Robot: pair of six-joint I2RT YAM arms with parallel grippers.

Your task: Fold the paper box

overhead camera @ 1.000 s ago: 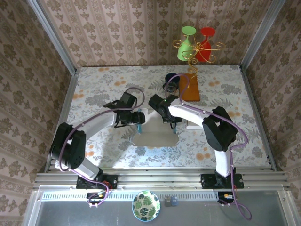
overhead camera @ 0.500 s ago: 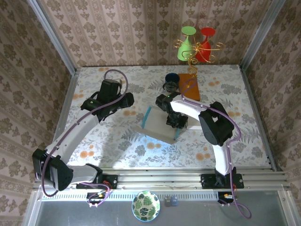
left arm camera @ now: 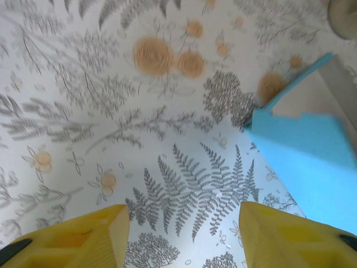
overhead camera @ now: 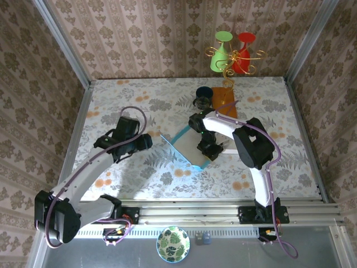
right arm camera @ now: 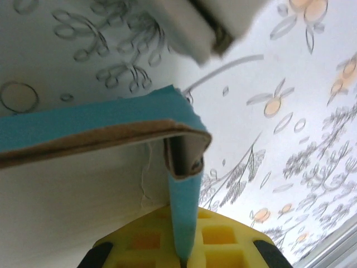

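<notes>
One paper box point(overhead camera: 185, 145); right gripper point(overhead camera: 207, 149) pinching it.

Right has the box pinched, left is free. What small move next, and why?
Probably ease the left gripper rightward to the paper box, at its blue panel. Its jaws stand open over the tablecloth, apart from the box, while the right gripper is shut on a folded edge, steadying it.

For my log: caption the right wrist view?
Right gripper pinches a flap of the blue paper box over the floral tablecloth.
</notes>
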